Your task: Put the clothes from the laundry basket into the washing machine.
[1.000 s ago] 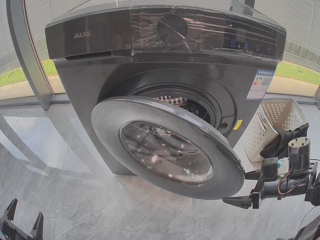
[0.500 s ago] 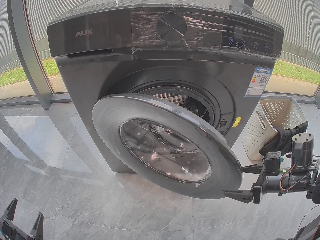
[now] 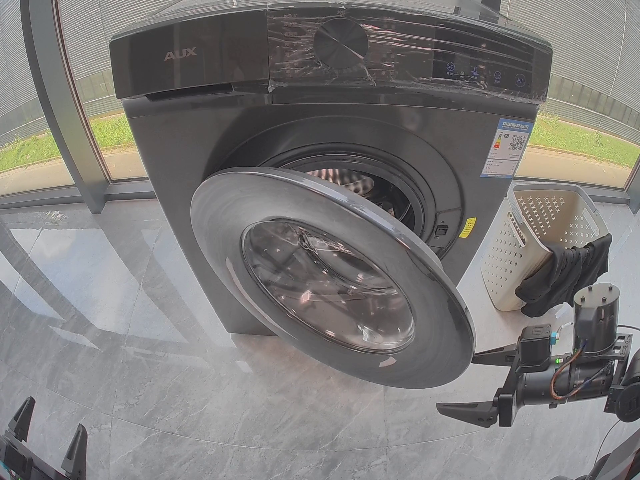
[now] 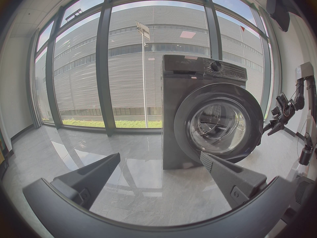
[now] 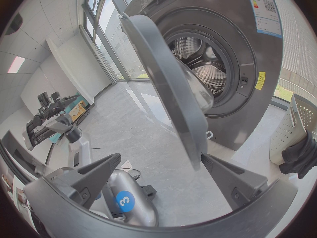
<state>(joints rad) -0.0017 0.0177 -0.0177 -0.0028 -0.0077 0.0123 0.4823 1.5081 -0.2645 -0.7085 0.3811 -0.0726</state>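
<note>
One washing machine (image 3: 193,161), one laundry basket (image 3: 508,261), one black garment (image 3: 565,273).

1. I see the washing machine (image 3: 193,155) in dark grey; its control panel (image 3: 413,55) is glossy black with small blue icons.
2. Its door (image 3: 440,315) has a silver-grey rim around clear glass.
3. The drum (image 5: 204,73) is shiny silver, patterned with fine dots.
4. The label (image 3: 505,148) is white with a blue top band and coloured bars. The small sticker (image 3: 467,227) is yellow.
5. The laundry basket (image 3: 520,261) is cream, its walls dotted with a grid of small holes.
6. The clothes (image 3: 563,275) are plain black.
7. The floor (image 3: 133,341) is pale grey with white marble veins.
8. I see the left gripper (image 3: 50,428) and the right gripper (image 3: 461,381) both in black.
</note>
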